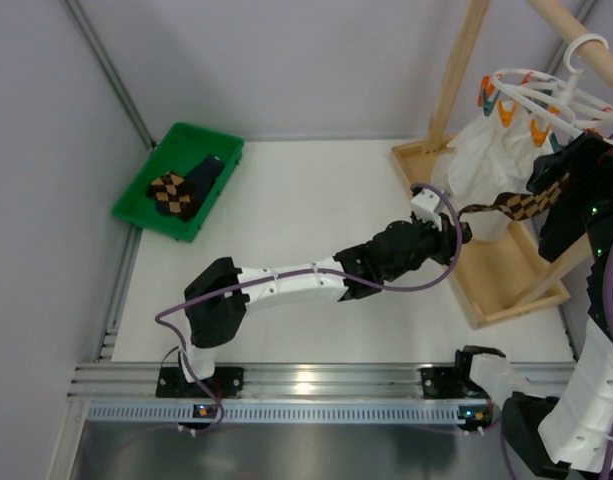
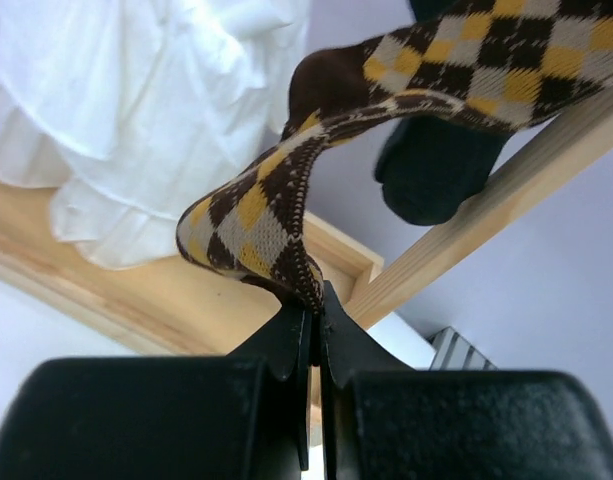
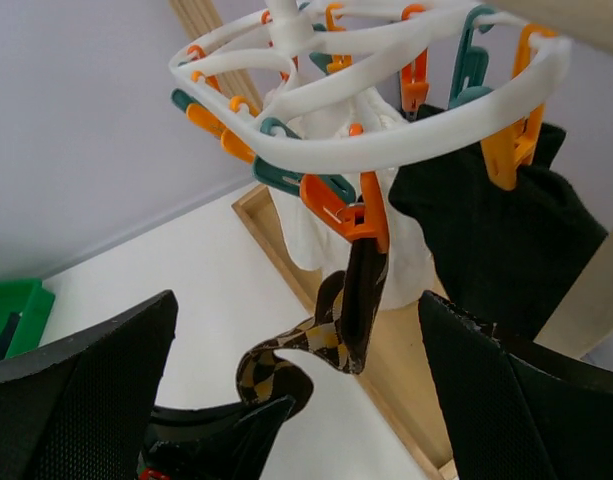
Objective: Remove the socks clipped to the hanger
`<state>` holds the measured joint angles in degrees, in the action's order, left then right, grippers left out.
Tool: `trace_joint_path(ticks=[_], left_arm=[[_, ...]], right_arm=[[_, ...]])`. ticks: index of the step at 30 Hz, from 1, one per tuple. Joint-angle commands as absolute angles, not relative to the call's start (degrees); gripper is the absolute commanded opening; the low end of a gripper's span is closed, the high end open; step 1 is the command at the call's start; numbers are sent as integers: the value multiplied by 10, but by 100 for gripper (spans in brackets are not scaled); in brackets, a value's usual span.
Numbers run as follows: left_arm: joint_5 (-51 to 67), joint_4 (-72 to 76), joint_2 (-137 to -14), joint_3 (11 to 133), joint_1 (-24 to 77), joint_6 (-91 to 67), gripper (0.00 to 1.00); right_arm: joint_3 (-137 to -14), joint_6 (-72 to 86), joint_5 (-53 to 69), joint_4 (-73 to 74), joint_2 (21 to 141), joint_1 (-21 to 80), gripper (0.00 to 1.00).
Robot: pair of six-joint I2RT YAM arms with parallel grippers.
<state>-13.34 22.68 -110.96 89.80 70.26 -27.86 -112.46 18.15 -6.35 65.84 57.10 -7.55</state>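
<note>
The white round hanger (image 3: 386,140) hangs by its hook (image 1: 584,48) from a wooden beam at the right. An orange clip (image 3: 361,215) holds an argyle sock (image 3: 356,300), which stretches down to my left gripper (image 2: 313,298). That gripper is shut on the sock's free end (image 2: 251,215), left of the rack in the top view (image 1: 456,235). My right gripper (image 3: 298,310) is open, with one finger on each side of the clipped sock below the ring. A plain dark sock (image 3: 496,240) hangs from another clip. Two socks (image 1: 184,185) lie in the green bin (image 1: 136,215).
A white cloth (image 3: 316,230) hangs on the hanger behind the socks. The wooden rack has a tray base (image 1: 506,280) and upright pale beams (image 1: 458,70). A slanted beam (image 2: 506,190) runs close above my left gripper. Grey walls close in the table.
</note>
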Motion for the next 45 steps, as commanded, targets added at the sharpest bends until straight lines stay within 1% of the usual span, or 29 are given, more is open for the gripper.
trace_joint_path(ticks=[1,5,10,14,23,29,33,35,38,39,45], left_arm=[[-158,205,-1068,873,701,-260,0],[-168,204,-1038,847,698,-254,0],[-168,204,-1012,823,694,-253,0],[-153,204,-1007,817,693,-256,0],[-139,205,-997,799,688,-259,0],[-135,205,-990,793,680,-265,0],[-132,205,-989,791,679,-265,0],[-130,205,-990,791,678,-266,0],[-127,205,-990,791,677,-270,0],[-126,205,-991,791,677,-270,0],[-120,205,-991,793,676,-270,0]], right_arm=[[-1173,170,-98,674,591,-71,99],[-1175,172,-89,678,610,-71,100],[-1157,171,-88,637,620,-71,99],[-1128,156,-80,585,621,-71,98],[-1094,132,-143,537,610,-71,90],[-1065,125,-151,500,593,-71,80],[-1056,115,-155,474,573,-71,67],[-1049,115,-151,466,570,-71,63],[-1054,113,-148,471,572,-71,55],[-1053,113,-144,472,573,-71,49],[-1043,112,-140,461,577,-71,48]])
